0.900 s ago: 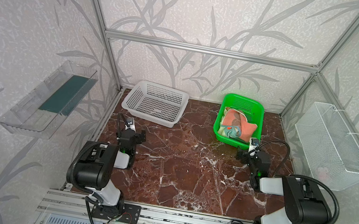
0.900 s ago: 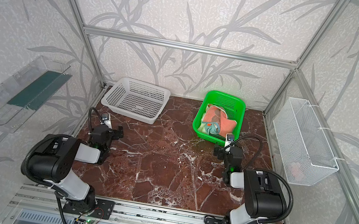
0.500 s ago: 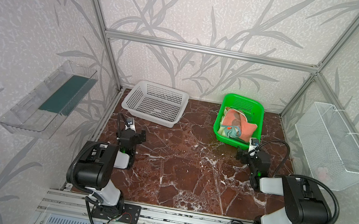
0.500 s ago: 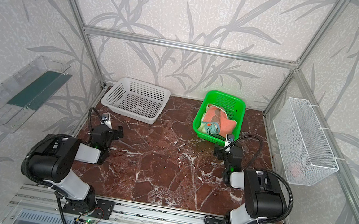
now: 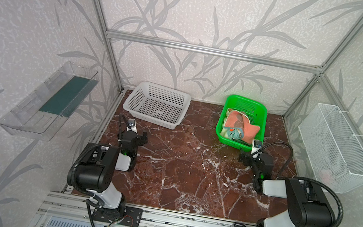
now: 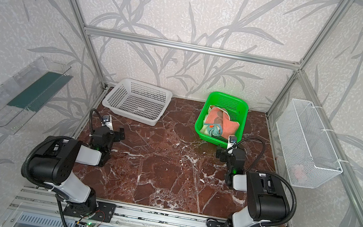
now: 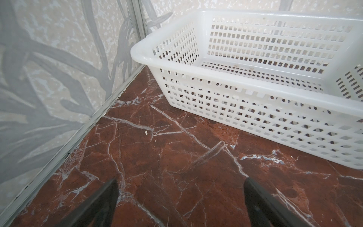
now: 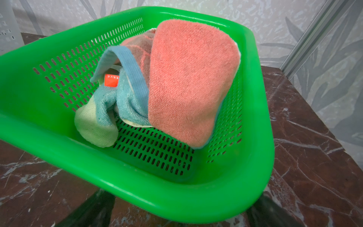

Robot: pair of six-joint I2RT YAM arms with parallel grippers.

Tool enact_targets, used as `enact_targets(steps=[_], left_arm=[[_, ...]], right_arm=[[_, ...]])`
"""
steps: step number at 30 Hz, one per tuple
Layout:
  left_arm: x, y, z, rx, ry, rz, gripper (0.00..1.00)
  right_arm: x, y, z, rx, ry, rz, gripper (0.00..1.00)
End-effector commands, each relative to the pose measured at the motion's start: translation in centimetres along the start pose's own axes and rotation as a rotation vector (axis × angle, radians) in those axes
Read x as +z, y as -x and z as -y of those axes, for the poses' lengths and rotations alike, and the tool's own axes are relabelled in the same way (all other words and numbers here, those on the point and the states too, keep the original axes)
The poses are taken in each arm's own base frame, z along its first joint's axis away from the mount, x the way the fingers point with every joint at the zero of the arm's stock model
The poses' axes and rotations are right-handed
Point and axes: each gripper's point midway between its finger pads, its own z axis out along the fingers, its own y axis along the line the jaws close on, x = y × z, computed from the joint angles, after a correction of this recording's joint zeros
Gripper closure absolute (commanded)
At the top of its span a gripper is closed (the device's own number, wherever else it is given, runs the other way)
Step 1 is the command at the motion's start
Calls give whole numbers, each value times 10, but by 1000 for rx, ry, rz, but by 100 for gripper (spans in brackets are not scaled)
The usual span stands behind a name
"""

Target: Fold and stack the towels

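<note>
Though white-veined, red marble tabletop (image 5: 189,176)

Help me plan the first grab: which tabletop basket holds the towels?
The green basket, in front of the right end effector; the white basket holds nothing.

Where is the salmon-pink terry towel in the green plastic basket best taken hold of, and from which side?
Probably at the raised, rounded end of the salmon-pink terry towel, coming from above with the open right gripper. That end leans on the wall of the green plastic basket and lies over the pale yellow, blue-edged towel, so it is free.
</note>
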Motion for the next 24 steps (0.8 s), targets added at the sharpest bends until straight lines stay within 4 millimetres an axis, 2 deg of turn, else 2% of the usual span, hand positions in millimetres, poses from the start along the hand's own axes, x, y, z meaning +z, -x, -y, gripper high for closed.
enact_targets(steps=[1, 15, 20, 24], left_arm=[[0, 15, 0, -15, 1, 40, 1], [0, 15, 0, -15, 3, 40, 1], [0, 14, 8, 2, -39, 36, 1], [-4, 19, -9, -39, 53, 50, 1]], right_arm=[[3, 13, -5, -9, 20, 37, 1], [3, 13, -5, -9, 20, 38, 1], [1, 14, -6, -10, 27, 42, 1], [-12, 30, -2, -3, 7, 66, 1]])
